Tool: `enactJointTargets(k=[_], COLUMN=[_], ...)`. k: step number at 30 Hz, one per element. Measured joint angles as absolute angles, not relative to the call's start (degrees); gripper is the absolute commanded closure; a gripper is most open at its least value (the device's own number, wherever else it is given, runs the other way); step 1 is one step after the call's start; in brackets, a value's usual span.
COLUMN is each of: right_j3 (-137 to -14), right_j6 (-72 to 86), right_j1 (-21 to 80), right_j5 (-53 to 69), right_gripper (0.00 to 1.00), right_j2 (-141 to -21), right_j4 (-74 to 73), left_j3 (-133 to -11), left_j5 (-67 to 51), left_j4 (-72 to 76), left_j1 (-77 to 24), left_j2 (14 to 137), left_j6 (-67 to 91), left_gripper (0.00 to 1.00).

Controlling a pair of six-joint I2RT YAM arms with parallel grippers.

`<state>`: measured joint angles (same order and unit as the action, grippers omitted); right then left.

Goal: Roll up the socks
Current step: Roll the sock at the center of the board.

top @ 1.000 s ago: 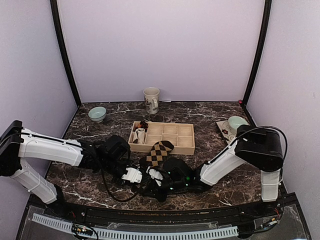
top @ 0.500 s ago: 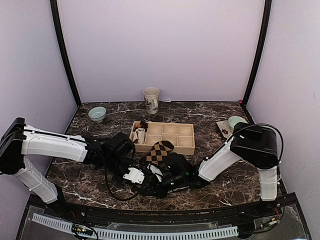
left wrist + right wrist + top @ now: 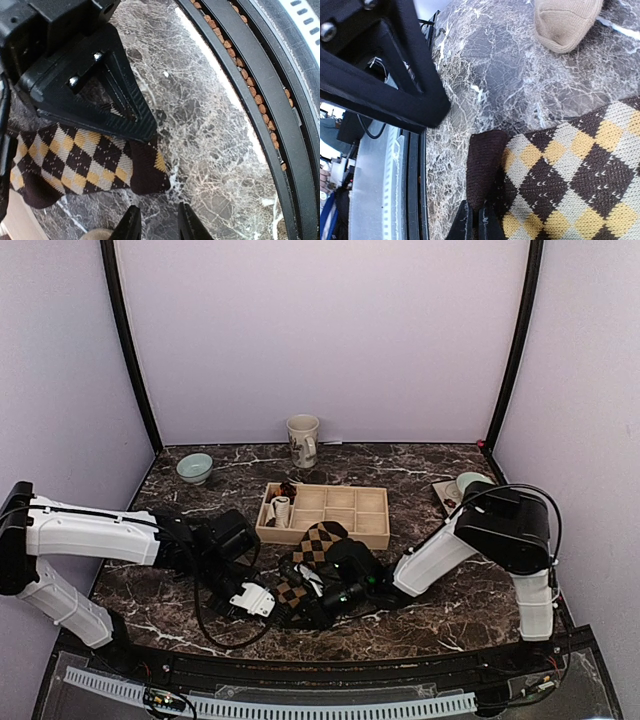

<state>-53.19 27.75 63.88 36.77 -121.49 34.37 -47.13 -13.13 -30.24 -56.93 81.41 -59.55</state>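
The dark brown argyle sock (image 3: 312,552) lies flat, running from the tray's front toward the near edge. My right gripper (image 3: 297,595) is shut on its plain dark cuff (image 3: 487,165); the fingertips (image 3: 465,226) pinch the cuff's edge. My left gripper (image 3: 264,598) is open and empty just short of the cuff; its tips (image 3: 133,226) hover over bare marble, with the argyle sock (image 3: 75,160) ahead and the right gripper's black finger (image 3: 95,90) over it. The tan sock shows as a rounded end in the right wrist view (image 3: 566,20) and at the left wrist view's bottom edge (image 3: 95,234). The top view does not show it.
A wooden compartment tray (image 3: 345,512) behind the sock holds a white striped roll (image 3: 282,508) and a dark reddish bundle (image 3: 288,489). A mug (image 3: 303,440), a green bowl (image 3: 194,468) and a bowl on a plate (image 3: 468,486) stand farther back. The table's black edge rail (image 3: 260,75) is close by.
More of the argyle sock now shows stretched toward the near edge. My right wrist has moved away from the near edge; my left gripper has shifted slightly left and nearer.
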Motion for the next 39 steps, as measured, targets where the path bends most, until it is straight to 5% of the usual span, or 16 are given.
enactJointTargets(k=[12,39], right_j3=[-54.3,-55.2], right_j6=[29.7,31.2], right_j1=[63.3,62.7], right_j5=[38.1,40.4], right_gripper=[1.0,1.0], right_j2=[-121.9,-122.5], right_j4=[31.5,30.3], left_j3=[-50.0,-42.4], left_j5=[-10.5,-6.0], left_j4=[-36.1,-22.4], left_j1=[-58.5,-60.2], left_j2=[79.7,79.3], left_j6=[-54.3,-53.1], left_gripper=[0.68,0.63])
